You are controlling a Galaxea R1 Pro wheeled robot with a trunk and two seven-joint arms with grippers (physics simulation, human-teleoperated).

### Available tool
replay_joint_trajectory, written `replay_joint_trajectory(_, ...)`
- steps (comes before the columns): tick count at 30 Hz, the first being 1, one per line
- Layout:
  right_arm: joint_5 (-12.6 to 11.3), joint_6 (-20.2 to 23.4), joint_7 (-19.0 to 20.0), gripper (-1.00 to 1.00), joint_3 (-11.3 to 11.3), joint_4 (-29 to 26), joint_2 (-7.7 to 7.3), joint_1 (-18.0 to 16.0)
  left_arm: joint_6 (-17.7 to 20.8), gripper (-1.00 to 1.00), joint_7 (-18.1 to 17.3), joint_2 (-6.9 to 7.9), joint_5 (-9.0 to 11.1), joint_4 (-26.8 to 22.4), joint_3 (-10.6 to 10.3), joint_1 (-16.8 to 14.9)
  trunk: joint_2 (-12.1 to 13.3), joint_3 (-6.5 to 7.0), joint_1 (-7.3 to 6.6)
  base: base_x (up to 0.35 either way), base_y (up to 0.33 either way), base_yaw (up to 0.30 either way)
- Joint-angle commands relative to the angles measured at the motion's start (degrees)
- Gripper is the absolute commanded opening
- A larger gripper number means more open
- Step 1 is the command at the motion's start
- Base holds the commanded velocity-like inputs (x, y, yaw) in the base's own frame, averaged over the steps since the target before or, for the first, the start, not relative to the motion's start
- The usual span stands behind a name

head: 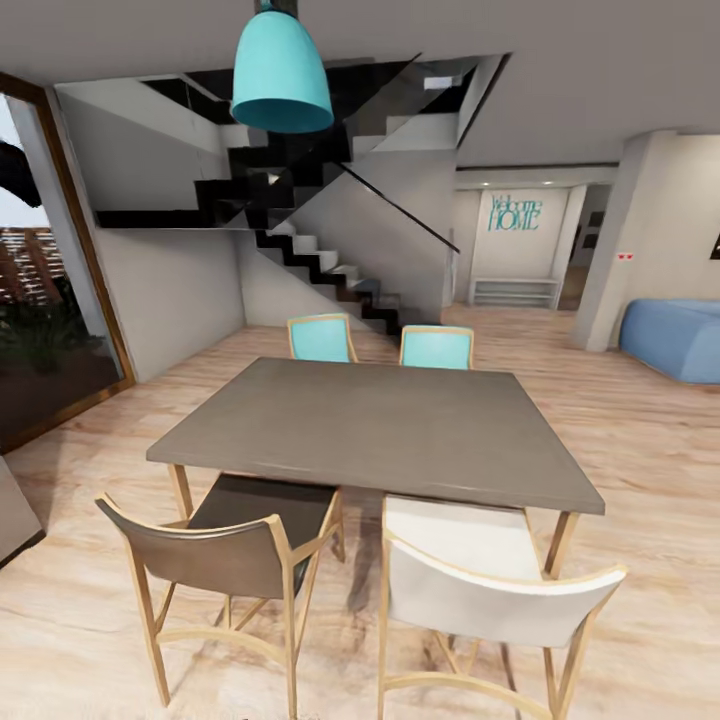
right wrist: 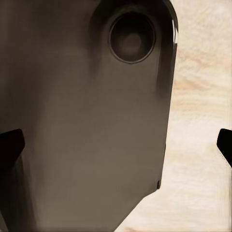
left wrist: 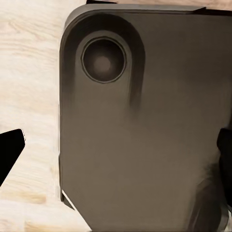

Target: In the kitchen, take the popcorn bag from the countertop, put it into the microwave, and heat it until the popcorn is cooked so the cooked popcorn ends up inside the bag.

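Facing a dining area rather than the kitchen, I judge I'm in transit, with the fetch not yet begun. Ahead stands a grey dining table [head: 380, 425] with four chairs, a teal pendant lamp [head: 281, 70] above it and a dark staircase [head: 320, 255] behind. No popcorn bag or microwave is before me here, so I can't say where the bag lies. Both arms hang tucked beside the robot's dark base [left wrist: 145, 135], which keeps them clear of furniture as I drive. At the left gripper [left wrist: 118, 147] and the right gripper [right wrist: 118, 145] the jaws stand spread, black fingertips [right wrist: 10, 145] at the frame edges, holding nothing over the wood floor [right wrist: 203, 96].
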Motion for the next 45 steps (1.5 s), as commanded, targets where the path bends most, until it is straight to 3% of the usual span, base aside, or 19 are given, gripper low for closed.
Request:
replay_joint_trajectory(1, 0.06, -0.03, 0.02, 1.00, 0.03, 0.02, 0.00, -0.01, -0.09, 1.00, 0.07, 0.34, 0.25, -0.05, -0.06, 0.01, -0.02, -0.04, 0.00, 0.000, 0.000, 0.270)
replay_joint_trajectory(5, 0.12, -0.06, -0.02, 1.00, -0.05, 0.02, -0.03, -0.01, -0.10, 1.00, 0.14, 0.85, 0.09, -0.07, -0.25, 0.01, -0.02, -0.04, 0.00, 0.000, 0.000, 0.270)
replay_joint_trajectory(45, -0.21, -3.01, -0.07, 1.00, -0.15, 0.03, 0.00, -0.01, -0.09, 1.00, 0.20, 0.85, 0.08, -0.03, -0.30, 0.01, -0.02, -0.04, 0.00, 0.000, 0.000, 0.270)
